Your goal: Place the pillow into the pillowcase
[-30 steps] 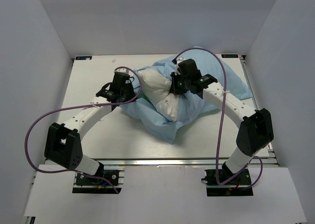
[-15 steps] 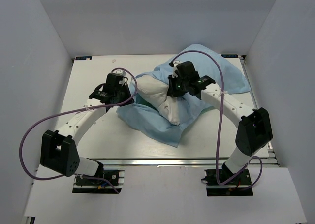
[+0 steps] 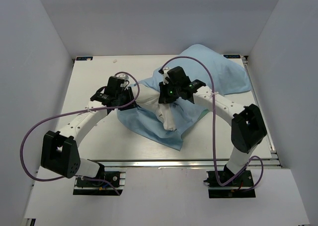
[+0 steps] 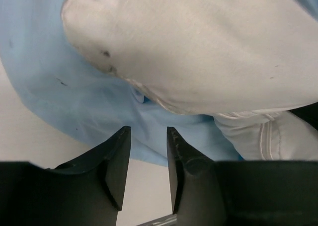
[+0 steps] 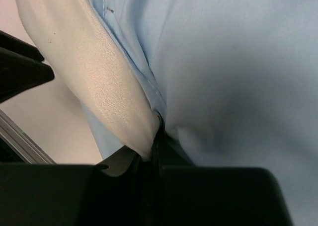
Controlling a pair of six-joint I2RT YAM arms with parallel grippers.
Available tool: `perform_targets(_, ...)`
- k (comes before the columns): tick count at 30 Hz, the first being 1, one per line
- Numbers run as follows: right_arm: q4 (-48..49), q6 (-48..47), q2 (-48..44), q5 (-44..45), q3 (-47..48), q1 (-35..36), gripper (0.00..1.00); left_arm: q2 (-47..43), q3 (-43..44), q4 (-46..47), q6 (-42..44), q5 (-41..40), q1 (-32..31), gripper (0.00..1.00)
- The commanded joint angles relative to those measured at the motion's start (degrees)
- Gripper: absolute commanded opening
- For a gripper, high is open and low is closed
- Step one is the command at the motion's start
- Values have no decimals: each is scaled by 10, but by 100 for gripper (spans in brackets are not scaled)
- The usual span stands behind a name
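Pillow (image 3: 150, 97) — visible long axis far-left to near-right

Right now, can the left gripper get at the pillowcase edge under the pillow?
Probably yes: the left gripper is open and empty, with the pillowcase just ahead and nothing between; the pillow sits above.

I counted one plump white stuffed fabric pillow (image 3: 167, 117) and one limp light-blue cloth pillowcase (image 3: 218, 69), both on a single white rectangular table (image 3: 94, 82). There were two white-and-black jointed robot arms, the left arm (image 3: 87, 119) and the right arm (image 3: 221, 101). There were two black grippers, the left gripper (image 4: 147, 134) and the right gripper (image 5: 155, 136), each with two fingers. Two thin purple cables trailed out, the left cable (image 3: 22, 149) and the right cable (image 3: 214, 126).
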Motion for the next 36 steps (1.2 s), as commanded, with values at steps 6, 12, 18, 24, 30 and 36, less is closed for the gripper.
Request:
perform_targets(6,33,35,-47,-13,36,-2,0,5,-60,68,-80,26,1,55)
perform_targets(12,33,44,-53,-34,34,-2,0,25,-70,149,-122,2,1,55)
perform_targets(18,33,45,-54,-31,28,-2,0,82,-47,190,-137,2,1,58)
perform_targets(24,31,47,-54,-35,19,-2,0,143,-4,193,-145,1,1,16)
perform_targets(30,5,2,-23,38,21,4,0,80,27,107,-128,-52,1,0)
perform_targets(36,-60,-10,69,210,49,7,0,-68,52,-11,-112,-182,2,0)
